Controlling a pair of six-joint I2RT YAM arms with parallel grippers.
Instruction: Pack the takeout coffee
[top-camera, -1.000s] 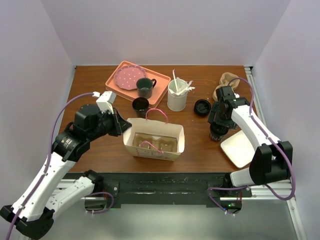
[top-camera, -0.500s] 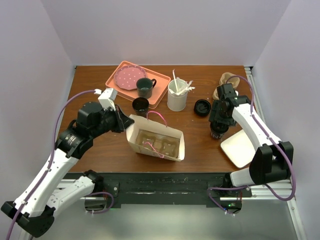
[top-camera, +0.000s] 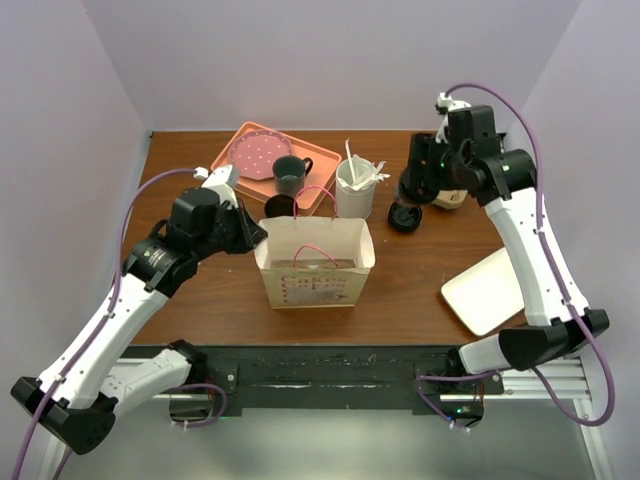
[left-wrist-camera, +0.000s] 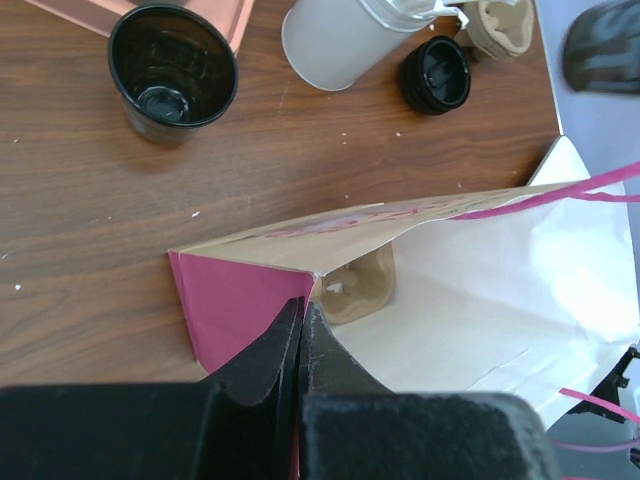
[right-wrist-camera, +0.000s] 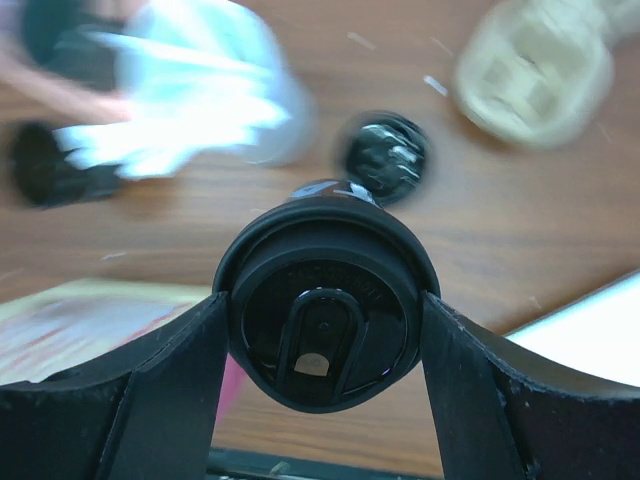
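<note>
Brown worktop (top-camera: 400, 290) carries an upright paper bag (top-camera: 318, 270); we see the left fingers (left-wrist-camera: 270, 352) pinched together on its rim. The 2 right fingers (right-wrist-camera: 170, 390) clamp the lidded takeout coffee (right-wrist-camera: 325, 315) off the worktop, near a loose lid (right-wrist-camera: 385, 158).

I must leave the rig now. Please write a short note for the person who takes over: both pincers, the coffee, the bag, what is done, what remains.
Left pincer: shut on the rim of the paper bag, which stands upright and open.
Right pincer: shut on the takeout coffee, lid on, raised off the table at the back right, not over the bag.
Done: coffee lidded and lifted.
Left: carry it over the bag, lower it in, release.
A loose black lid lies on the table; leave it.
</note>
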